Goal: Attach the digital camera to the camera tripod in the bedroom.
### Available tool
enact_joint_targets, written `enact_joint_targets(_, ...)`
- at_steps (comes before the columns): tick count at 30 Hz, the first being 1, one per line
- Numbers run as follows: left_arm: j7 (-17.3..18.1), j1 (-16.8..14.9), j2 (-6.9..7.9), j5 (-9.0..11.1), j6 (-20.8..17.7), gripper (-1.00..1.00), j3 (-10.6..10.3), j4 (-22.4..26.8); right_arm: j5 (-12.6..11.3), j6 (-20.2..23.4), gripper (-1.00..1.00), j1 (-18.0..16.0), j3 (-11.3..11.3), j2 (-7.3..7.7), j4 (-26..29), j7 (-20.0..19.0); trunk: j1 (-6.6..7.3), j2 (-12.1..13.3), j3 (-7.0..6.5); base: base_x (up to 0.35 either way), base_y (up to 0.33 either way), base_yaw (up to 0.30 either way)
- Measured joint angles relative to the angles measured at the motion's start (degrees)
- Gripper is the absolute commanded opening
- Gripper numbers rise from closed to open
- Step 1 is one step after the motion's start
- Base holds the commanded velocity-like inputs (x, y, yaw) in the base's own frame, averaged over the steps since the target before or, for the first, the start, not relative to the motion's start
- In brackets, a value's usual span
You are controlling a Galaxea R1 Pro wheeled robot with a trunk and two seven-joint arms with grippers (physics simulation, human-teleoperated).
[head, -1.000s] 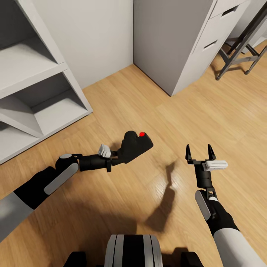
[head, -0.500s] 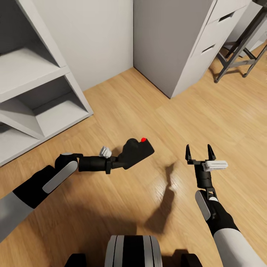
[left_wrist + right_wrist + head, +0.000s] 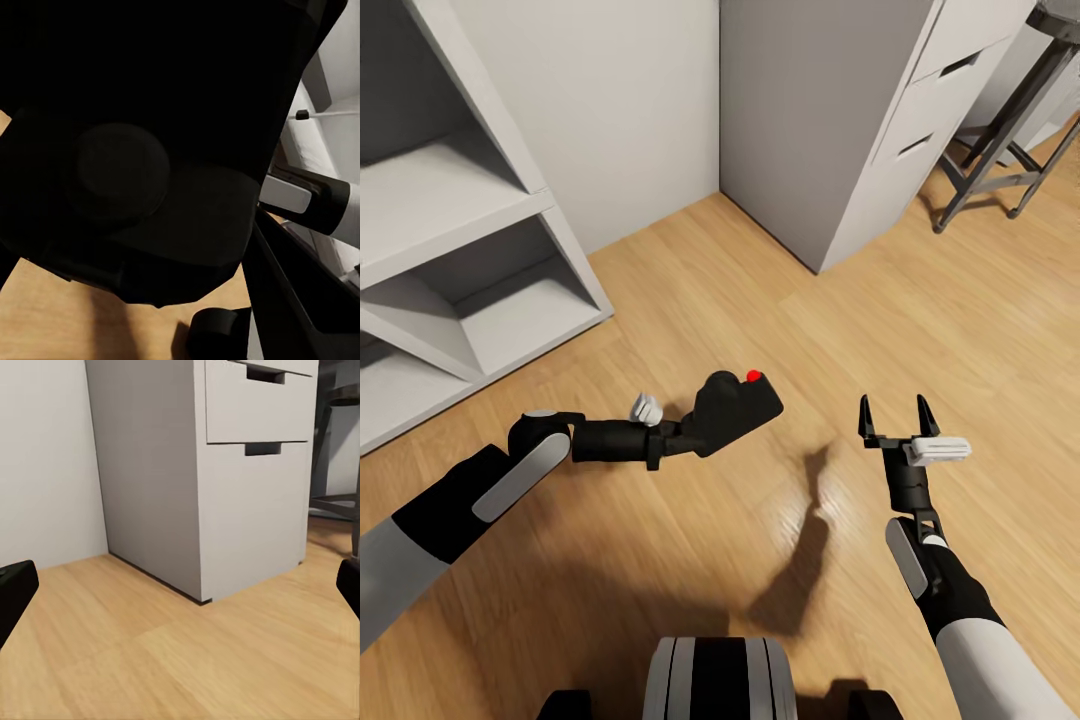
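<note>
The camera (image 3: 732, 408) is a small black boxy body with a round red button on top, held clamped in the left pincer (image 3: 678, 438) above the wood floor (image 3: 690, 290), in front of the robot. The left wrist view shows its dark underside (image 3: 142, 150) close up, with a round raised disc. The right pincer (image 3: 900, 415) is empty, fingers spread wide. The right wrist view faces a grey drawer unit (image 3: 247, 472); the head view also shows white shelves (image 3: 450, 250) and a dark stool (image 3: 1010, 120).
</note>
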State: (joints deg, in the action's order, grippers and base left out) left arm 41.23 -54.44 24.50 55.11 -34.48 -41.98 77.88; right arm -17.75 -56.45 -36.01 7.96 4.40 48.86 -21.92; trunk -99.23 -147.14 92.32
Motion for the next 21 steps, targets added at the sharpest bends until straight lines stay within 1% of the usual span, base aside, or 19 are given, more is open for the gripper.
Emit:
enact_joint_targets(6,0.0,0.0,-0.02,0.0,0.0,-1.0,0.0,0.0,0.0,0.0,1.0,0.0,0.0,0.0,0.0,0.0,0.0,0.0,-0.54,0.0,0.0,0.0)
enact_joint_targets(13,0.0,0.0,-0.02,0.1,-0.3,-1.0,0.3,-0.2,0.0,0.0,1.0,0.0,0.0,0.0,0.0,0.0,0.18,0.1,-2.71,0.0,0.0,0.0)
enact_joint_targets(21,0.0,0.0,0.0,0.2,-0.4,-1.0,2.0,-0.4,0.0,0.0,1.0,0.0,0.0,0.0,-0.5,0.0,0.39,0.2,-5.21,0.0,0.0,0.0)
